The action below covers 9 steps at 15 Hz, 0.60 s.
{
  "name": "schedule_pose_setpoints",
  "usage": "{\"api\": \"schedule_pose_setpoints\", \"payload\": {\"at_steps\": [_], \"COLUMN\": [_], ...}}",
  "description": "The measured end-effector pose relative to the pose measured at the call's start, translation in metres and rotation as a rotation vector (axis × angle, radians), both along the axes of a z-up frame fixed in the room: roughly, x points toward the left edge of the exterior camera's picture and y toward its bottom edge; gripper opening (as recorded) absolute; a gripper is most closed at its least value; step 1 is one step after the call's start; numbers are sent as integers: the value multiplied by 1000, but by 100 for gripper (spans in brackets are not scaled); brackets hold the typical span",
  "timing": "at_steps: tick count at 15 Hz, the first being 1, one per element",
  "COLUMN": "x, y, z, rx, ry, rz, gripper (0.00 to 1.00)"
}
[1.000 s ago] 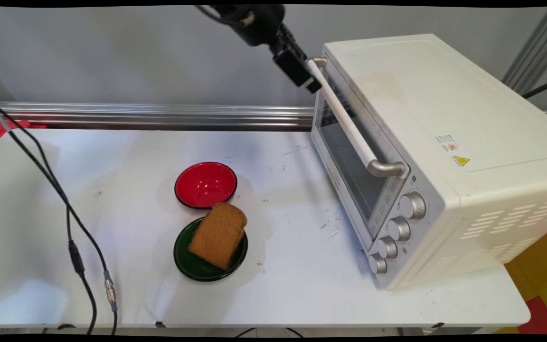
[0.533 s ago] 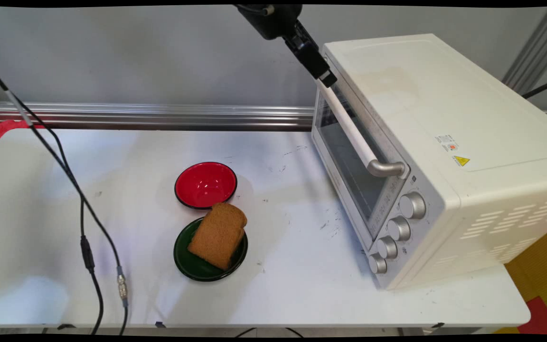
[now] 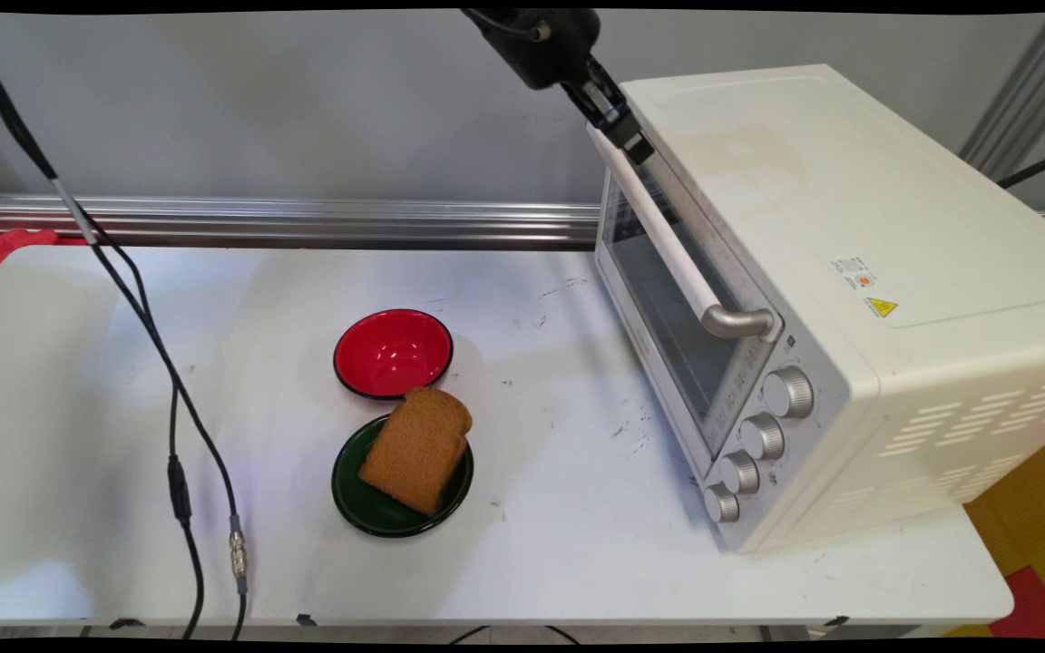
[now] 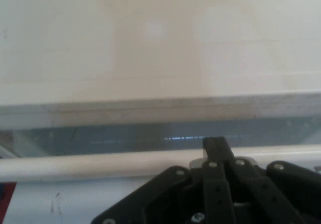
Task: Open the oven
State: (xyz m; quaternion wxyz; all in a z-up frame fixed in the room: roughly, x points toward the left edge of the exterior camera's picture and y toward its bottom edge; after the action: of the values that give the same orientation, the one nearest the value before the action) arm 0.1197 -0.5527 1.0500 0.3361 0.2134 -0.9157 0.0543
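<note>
Claw (image 3: 633, 145) at oven handle's (image 3: 668, 245) far end

Main view – fixed, high over the near edge of the white table (image 3: 532, 562), looking down and across to the grey wall (image 3: 259, 109). Wide and distant: takes in the whole tabletop and the cream boxy toaster oven (image 3: 849, 272), with the black two-finger gripper (image 3: 636, 145) at the top edge.

Hand view – mounted behind the gripper (image 4: 213, 146), looking along it, very close. Straight ahead of the claw: the oven's white bar handle (image 4: 100, 163), glass strip, cream top (image 4: 160, 38).

Shared – the handle's far end (image 3: 618, 163) and the oven top beside the claw.
</note>
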Motion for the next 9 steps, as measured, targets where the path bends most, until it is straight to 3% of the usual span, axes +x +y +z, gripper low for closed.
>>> {"api": "schedule_pose_setpoints", "payload": {"at_steps": [9], "x": [-14], "y": [-13], "z": [-24], "rx": [9], "ry": [27], "rz": [-21], "gripper": [0]}}
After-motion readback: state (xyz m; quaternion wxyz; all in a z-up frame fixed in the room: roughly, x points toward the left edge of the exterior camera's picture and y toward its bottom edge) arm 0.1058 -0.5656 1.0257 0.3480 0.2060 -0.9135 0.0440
